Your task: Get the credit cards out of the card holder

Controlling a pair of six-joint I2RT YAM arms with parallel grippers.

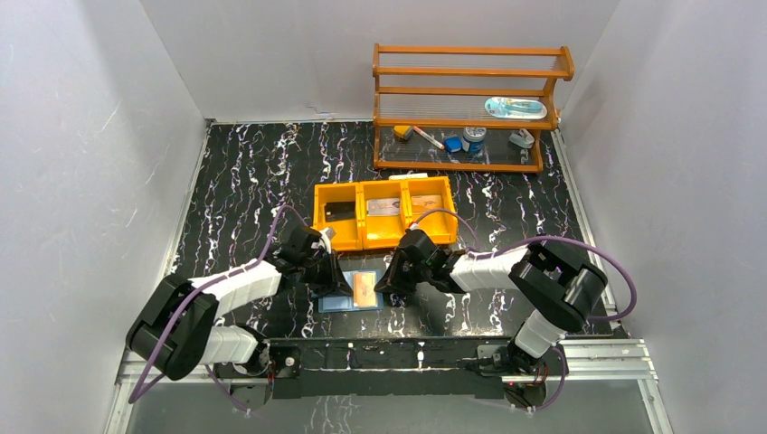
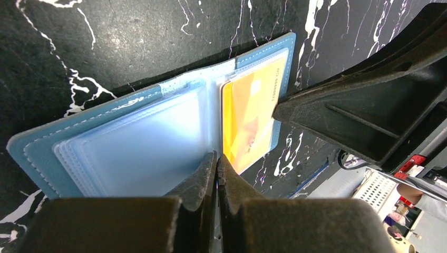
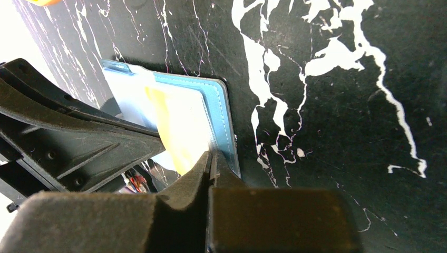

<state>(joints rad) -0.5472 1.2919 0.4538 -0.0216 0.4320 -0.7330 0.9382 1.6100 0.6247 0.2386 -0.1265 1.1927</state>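
The blue card holder (image 1: 341, 299) lies open on the black marbled table between my two grippers. Its left leaf (image 2: 132, 147) shows pale clear sleeves. An orange credit card (image 2: 250, 118) sits in the right leaf, also seen as the orange credit card (image 1: 364, 287) from above. My left gripper (image 2: 216, 156) is shut, its tips resting at the holder's middle fold beside the card. My right gripper (image 3: 212, 155) is shut too, its tips at the outer edge of the right leaf (image 3: 224, 113), where the orange credit card (image 3: 174, 126) meets the blue border. Whether either pinches a sleeve is unclear.
An orange three-compartment tray (image 1: 362, 233) with cards in it stands just behind the holder. A wooden shelf (image 1: 470, 108) with small items is at the back right. Grey walls close in both sides. The right gripper's body (image 2: 369, 105) hangs close over the holder's right edge.
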